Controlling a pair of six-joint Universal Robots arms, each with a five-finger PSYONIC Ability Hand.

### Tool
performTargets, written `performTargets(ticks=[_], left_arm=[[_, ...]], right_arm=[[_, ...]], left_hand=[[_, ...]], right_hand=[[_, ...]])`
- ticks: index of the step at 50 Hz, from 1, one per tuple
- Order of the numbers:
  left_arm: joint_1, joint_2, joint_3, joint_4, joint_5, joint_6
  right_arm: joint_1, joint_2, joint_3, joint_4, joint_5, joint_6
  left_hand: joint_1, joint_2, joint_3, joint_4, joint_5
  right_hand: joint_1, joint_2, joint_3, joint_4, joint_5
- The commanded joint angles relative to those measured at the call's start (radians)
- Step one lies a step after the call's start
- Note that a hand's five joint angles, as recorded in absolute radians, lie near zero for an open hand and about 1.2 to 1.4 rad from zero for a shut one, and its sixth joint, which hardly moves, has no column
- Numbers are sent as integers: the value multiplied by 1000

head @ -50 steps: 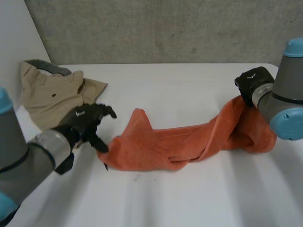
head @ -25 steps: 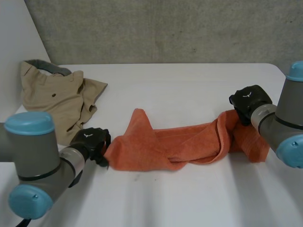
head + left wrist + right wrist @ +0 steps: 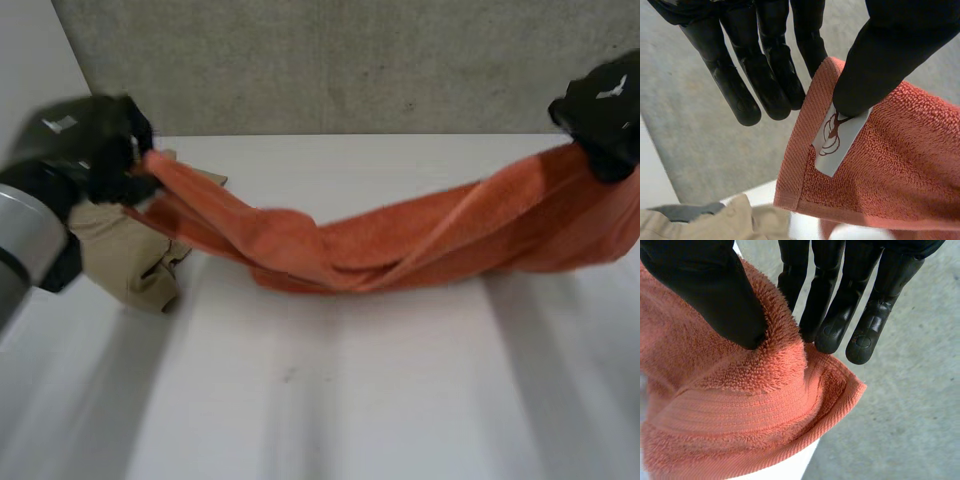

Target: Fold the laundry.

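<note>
An orange towel (image 3: 400, 240) hangs twisted between my two hands above the white table (image 3: 400, 400). My left hand (image 3: 85, 140) is raised at the left and pinches one corner; in the left wrist view the thumb (image 3: 890, 55) presses the towel (image 3: 900, 165) by its white label (image 3: 837, 140) against the fingers (image 3: 765, 65). My right hand (image 3: 600, 105) is raised at the far right and pinches the other end; in the right wrist view its thumb (image 3: 710, 295) and fingers (image 3: 840, 300) clamp a hemmed corner of the towel (image 3: 740, 410). The towel's middle sags toward the table.
Beige trousers (image 3: 125, 255) with a grey waistband lie crumpled at the table's left side, below my left hand, and show under the towel corner (image 3: 715, 222) in the left wrist view. A grey concrete wall (image 3: 350, 60) runs behind the table.
My left hand closed on the towel's left corner and lifted it up and to the left. My right hand rose with its end, so the towel now stretches off the table.
</note>
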Motion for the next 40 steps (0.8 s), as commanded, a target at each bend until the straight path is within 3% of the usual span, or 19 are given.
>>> performTargets(ticks=[1,8,17,19,20,24,27,31,35,40], left_arm=[[112,-29,72,-71,69,-58],[114,-265,165,-75,57,-70],[52,-645,424,-68,-51,-67],[39,-688,452,-61,-60,-69],[29,-720,475,-50,-60,-62],[23,-739,472,7,-59,-61],[20,-728,435,39,-59,-58],[12,-624,299,117,-23,-32],[20,-538,162,195,62,39],[35,-474,17,244,150,189]], right_arm=[[-23,75,-140,107,-11,-16],[-3,282,-242,58,4,19],[38,518,-262,-235,95,97],[61,564,-261,-261,133,96],[67,576,-259,-261,145,94],[78,601,-235,-263,185,102],[78,586,-181,-269,188,106],[72,525,-85,-287,184,108],[69,477,-17,-323,167,108],[69,455,21,-344,133,108]], left_hand=[[252,202,208,199,251],[252,202,208,199,251],[252,202,208,199,251],[-7,-57,-51,-60,-8],[-346,-396,-390,-399,-347],[-721,-771,-766,-774,-722],[-804,-854,-849,-857,-805],[-784,-834,-828,-837,-785],[-722,-772,-767,-775,-723],[-640,-690,-685,-693,-641]], right_hand=[[418,230,214,207,237],[418,230,214,207,237],[418,230,214,207,237],[418,230,214,207,237],[418,230,214,207,237],[418,230,214,207,237],[418,230,214,207,237],[418,230,214,207,237],[418,230,214,207,237],[418,230,214,207,237]])
